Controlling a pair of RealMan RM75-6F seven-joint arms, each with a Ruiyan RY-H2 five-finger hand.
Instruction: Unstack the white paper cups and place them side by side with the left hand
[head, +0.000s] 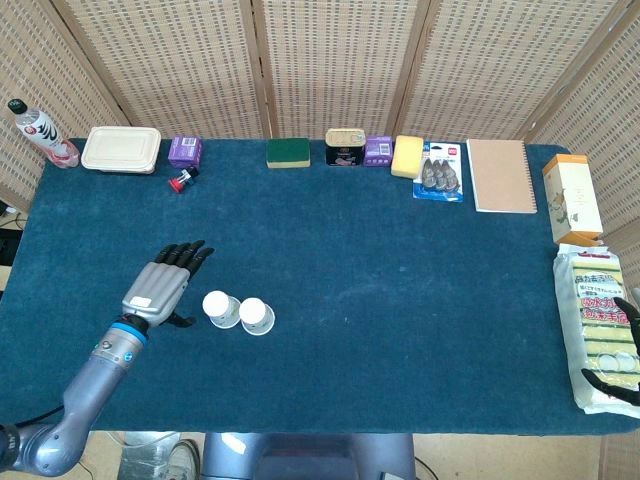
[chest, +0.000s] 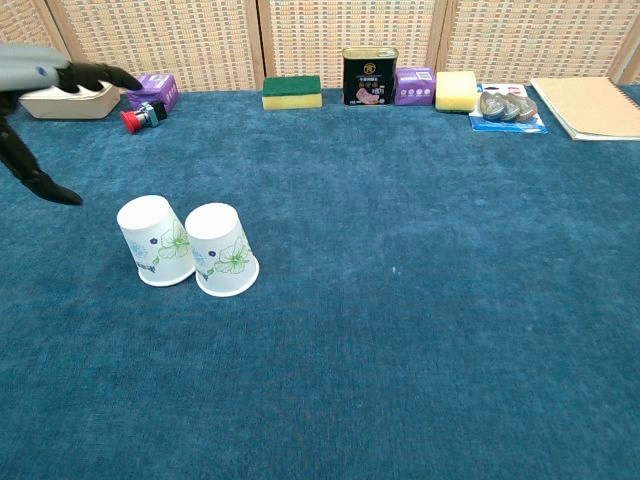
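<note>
Both views bright, even, diffuse light, seems overhead. No glare on blue table cloth (head: 400, 300). Shadows soft & faint: a small one under left hand (head: 160, 288) in head view, thin ones at base of the two paper cups (chest: 190, 250) just right of it in chest view. Focus sharp across both pics. Left hand fingertips (chest: 125, 80) slightly motion-blurred in chest view, hand cut by frame edge. Head view shows mild wide-angle bend at edges, far from hand.

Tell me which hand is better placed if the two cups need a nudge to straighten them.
Left. The left hand is open, just left of the left cup, which touches the right cup. The right hand sits at the table's far right edge by the sponge pack.
</note>
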